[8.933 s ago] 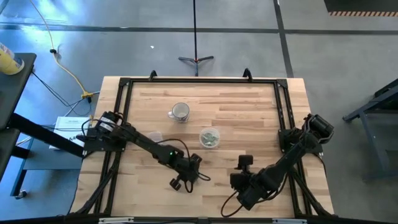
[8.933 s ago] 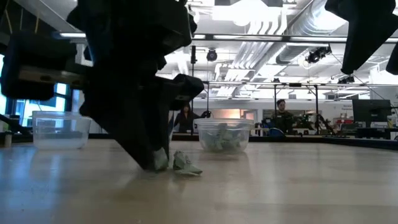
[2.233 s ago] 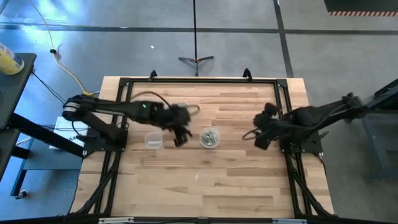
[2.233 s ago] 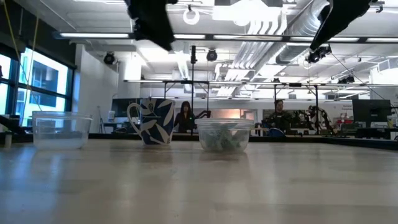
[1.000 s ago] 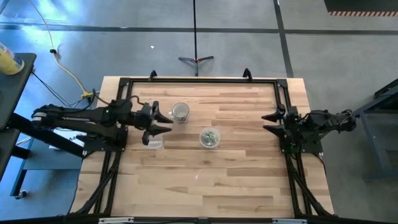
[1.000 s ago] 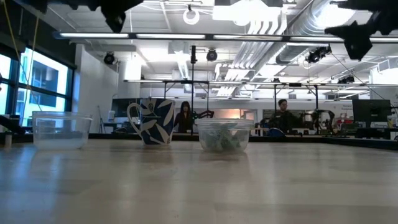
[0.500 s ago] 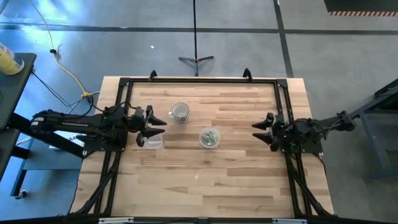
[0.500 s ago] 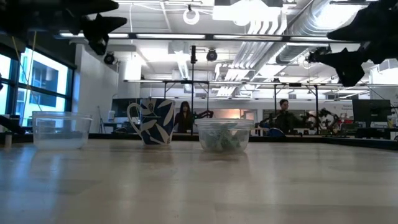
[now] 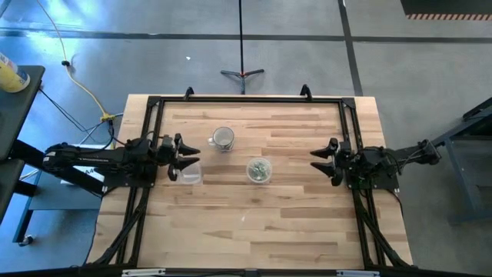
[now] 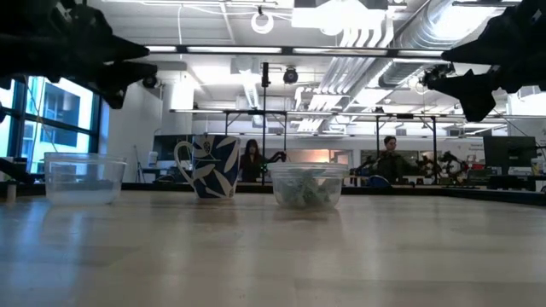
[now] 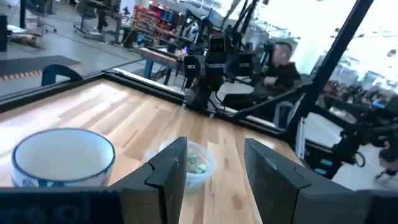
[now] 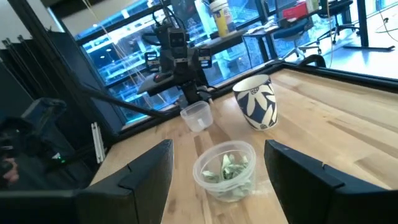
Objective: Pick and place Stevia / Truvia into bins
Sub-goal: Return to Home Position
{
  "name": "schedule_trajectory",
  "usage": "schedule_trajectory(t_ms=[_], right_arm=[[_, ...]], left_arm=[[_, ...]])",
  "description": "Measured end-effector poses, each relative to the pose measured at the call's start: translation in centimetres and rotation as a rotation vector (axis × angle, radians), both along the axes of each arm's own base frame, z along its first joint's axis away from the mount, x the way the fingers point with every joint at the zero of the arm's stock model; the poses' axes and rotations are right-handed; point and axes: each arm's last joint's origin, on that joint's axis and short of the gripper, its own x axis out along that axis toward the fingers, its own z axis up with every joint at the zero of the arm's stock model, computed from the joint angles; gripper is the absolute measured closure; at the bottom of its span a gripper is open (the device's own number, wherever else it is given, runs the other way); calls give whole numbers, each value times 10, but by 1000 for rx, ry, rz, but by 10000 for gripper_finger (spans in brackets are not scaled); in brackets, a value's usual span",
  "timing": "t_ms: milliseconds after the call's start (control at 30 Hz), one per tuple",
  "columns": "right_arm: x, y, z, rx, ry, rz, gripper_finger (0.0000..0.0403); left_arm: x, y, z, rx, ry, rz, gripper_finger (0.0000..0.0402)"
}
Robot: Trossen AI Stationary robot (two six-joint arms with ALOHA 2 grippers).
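Note:
The pale green and white sachets point(image 12: 229, 165) lie heaped inside the round see-through tub point(image 9: 259, 170), which stands on its base near the table's middle. The squarish tub point(image 9: 191, 176) stands to its left and looks empty. My left gripper point(image 9: 187, 158) hovers open above the table just beyond the squarish tub, pointing toward the round tub point(image 11: 198, 165). My right gripper point(image 9: 321, 160) hovers open near the right rail, pointing at the round tub point(image 12: 226, 168). In the low view both grippers hang high, the left point(image 10: 128, 72) and the right point(image 10: 461, 81).
A white mug with blue leaves point(image 9: 223, 138) stands behind the tubs, toward the far edge. A black frame rail point(image 9: 246, 101) runs round the table top. The near half of the wooden top point(image 9: 246, 231) shows bare boards. People sit in the room beyond point(image 10: 388, 158).
My left gripper has drawn back toward the table's left edge and risen, opening wider. My right gripper has moved out toward the right rail and higher, also open. The tubs and mug have stayed where they were, but what lay on the table by my left gripper is now in the round tub.

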Motion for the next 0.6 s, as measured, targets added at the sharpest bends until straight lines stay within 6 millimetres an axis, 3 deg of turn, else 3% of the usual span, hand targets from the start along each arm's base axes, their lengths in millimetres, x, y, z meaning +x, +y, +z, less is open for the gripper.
schedule_trajectory(t_ms=[267, 433, 600], right_arm=[[2, 0, -2, -9, 26, -3, 160], [2, 0, -2, -9, 25, -3, 160], [2, 0, -2, -9, 26, -2, 160]], left_arm=[[-9, -2, -26, -195, 146, -52, 208], [-9, -2, -28, -318, 166, -44, 208], [-9, -2, -29, -322, 169, -43, 208]])
